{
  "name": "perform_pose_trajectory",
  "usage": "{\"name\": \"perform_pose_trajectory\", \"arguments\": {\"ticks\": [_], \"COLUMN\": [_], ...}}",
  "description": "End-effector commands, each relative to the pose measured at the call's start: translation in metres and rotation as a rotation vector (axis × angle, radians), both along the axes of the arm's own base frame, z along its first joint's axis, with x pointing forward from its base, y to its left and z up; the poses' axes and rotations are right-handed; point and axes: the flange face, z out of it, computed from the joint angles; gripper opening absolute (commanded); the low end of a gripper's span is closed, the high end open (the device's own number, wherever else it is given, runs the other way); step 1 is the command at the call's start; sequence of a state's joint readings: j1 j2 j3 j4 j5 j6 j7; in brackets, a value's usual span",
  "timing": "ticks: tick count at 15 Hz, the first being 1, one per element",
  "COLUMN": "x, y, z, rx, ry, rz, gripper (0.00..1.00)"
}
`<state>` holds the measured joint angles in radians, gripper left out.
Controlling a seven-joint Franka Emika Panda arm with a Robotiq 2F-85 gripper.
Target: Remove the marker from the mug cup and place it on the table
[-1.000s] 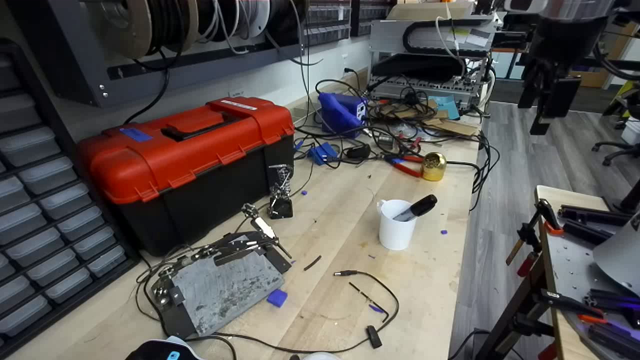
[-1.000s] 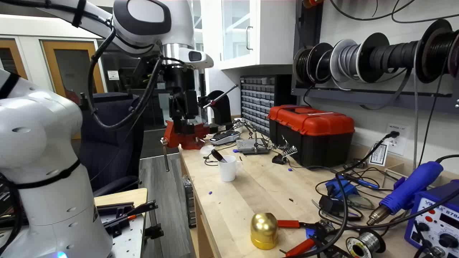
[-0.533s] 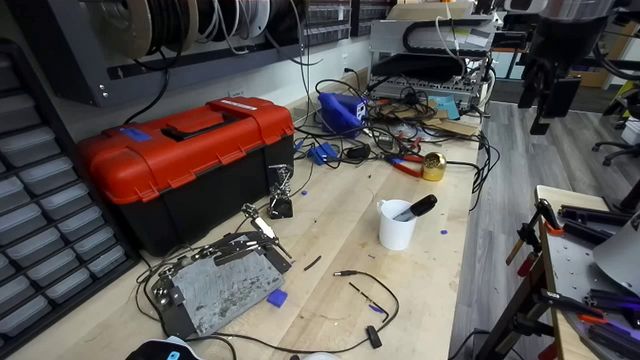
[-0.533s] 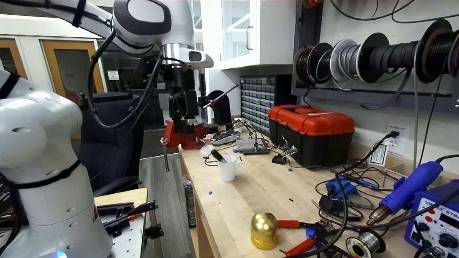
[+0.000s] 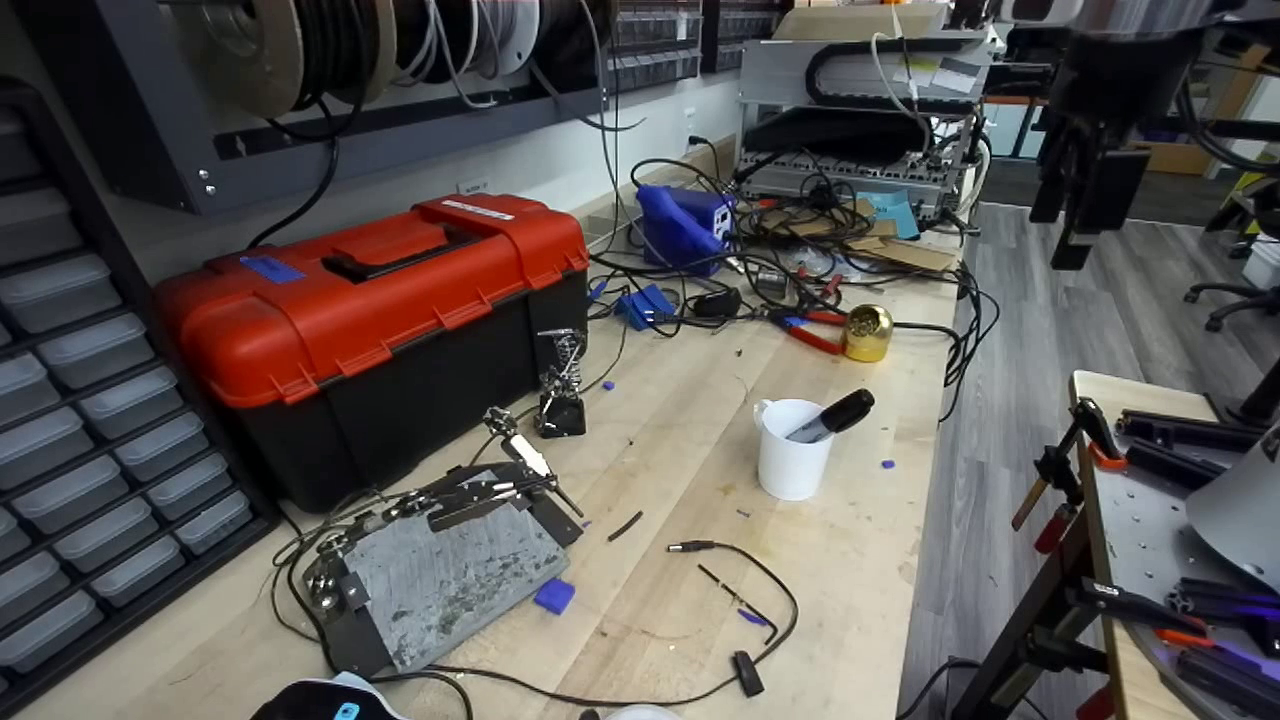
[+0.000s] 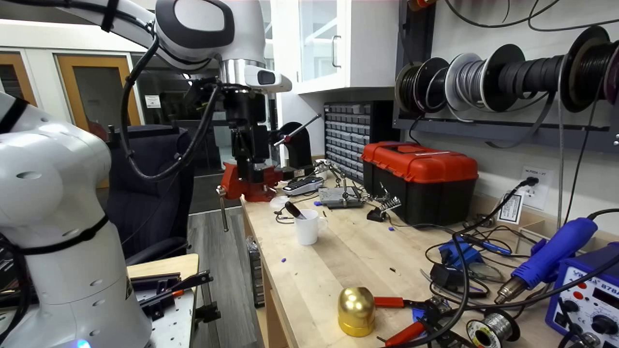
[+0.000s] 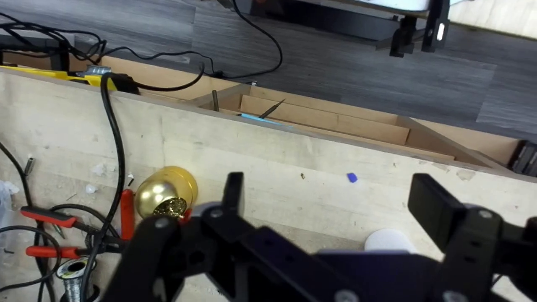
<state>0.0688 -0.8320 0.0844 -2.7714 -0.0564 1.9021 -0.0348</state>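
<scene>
Marker (image 5: 830, 417): leaned at a tilt inside the mug cup (image 5: 793, 458), with black cap out past the rim and grey barrel running down within; appeared so in both exterior views.
Mug cup: stood upright on the table (image 5: 690, 480), plain white, with handle turned to the side of the toolbox (image 5: 380, 345).
Gripper (image 7: 329, 191): hung higher than the mug cup, well apart from it and from the marker; spread both fingers wide in the wrist view.
Table: ran long under the mug cup, in pale wood; bore tools, cables and small scraps.
Blue scrap (image 5: 888, 464): lay near the mug cup, between it and the long edge of the table.
Black cable (image 5: 790, 590): curved near the mug cup, around a thin bent rod (image 5: 722, 585).
Gold pot (image 6: 356, 311): stood on the table, well apart from the mug cup; showed gold shreds in the opening in the wrist view.
Red-handled tool (image 6: 404, 334): lay just beside the gold pot.
Wire spool (image 6: 491, 328): rested near the red-handled tool.
Blue handpiece (image 6: 558, 256): slanted nozzle-down beside a blue box with dials (image 6: 587, 304).
Toolbox: stood on the table, red-lidded and black-bodied, well apart from the mug cup.
Grey slab (image 5: 455, 575): lay near the toolbox.
Red vise (image 6: 258, 193): sat at an end of the table, partly hidden behind the gripper in an exterior view.
</scene>
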Motion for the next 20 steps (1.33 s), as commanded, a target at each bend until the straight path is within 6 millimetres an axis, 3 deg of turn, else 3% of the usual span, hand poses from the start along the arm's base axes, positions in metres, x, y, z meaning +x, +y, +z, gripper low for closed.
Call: {"name": "perform_pose_trajectory", "arguments": {"ticks": [1, 10, 15, 20], "x": [0.015, 0.061, 0.085, 0.104], "y": [0.002, 0.036, 0.065, 0.076], "z": [-0.003, -0.039, -0.042, -0.052], "rx": [0.063, 0.093, 0.124, 0.13], "ry": [-0.024, -0.083, -0.086, -0.098], "rz": [-0.032, 0.023, 0.027, -0.091], "gripper": [1.0, 1.0, 1.0, 1.0]}}
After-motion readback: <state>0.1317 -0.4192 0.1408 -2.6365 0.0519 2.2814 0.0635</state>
